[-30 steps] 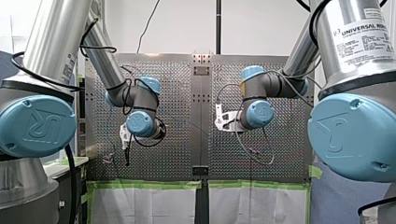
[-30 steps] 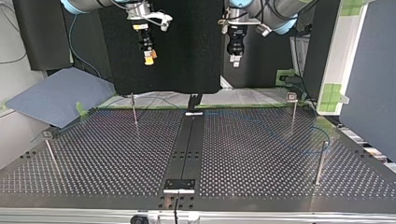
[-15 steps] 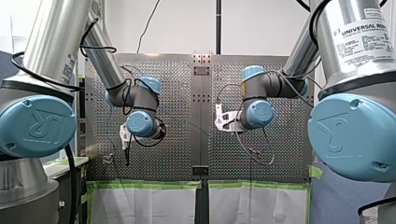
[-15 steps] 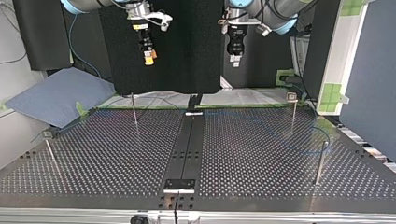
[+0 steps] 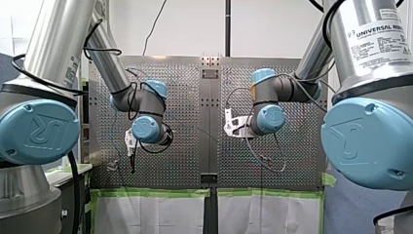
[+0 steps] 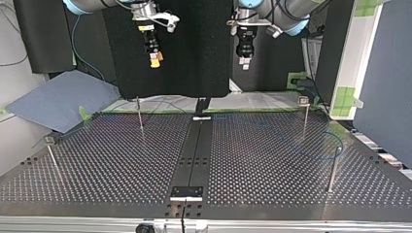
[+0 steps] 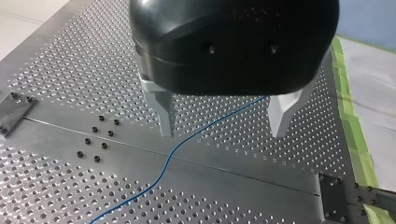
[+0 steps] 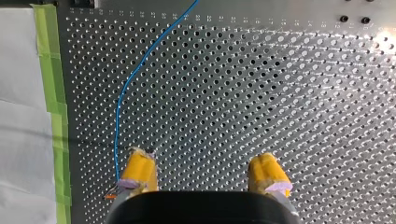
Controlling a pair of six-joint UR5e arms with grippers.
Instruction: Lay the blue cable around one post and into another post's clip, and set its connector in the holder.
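Blue cable [image 8: 117, 112], thin curve on perforated metal table [image 8: 257, 84], left metal jaws released, right yellow-padded jaws released

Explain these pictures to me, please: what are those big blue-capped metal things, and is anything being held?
Those are two robot arms working at a perforated metal table. One picture looks from behind the arms. One faces them from across the table. Two come from cameras on the wrists, each looking along its arm's tool. The left tool has pale fingers and the right tool has yellow pads. Both hang open above the table and hold nothing. A thin blue cable lies loose on the table, in sight of both wrist cameras. Four thin posts stand upright on it.
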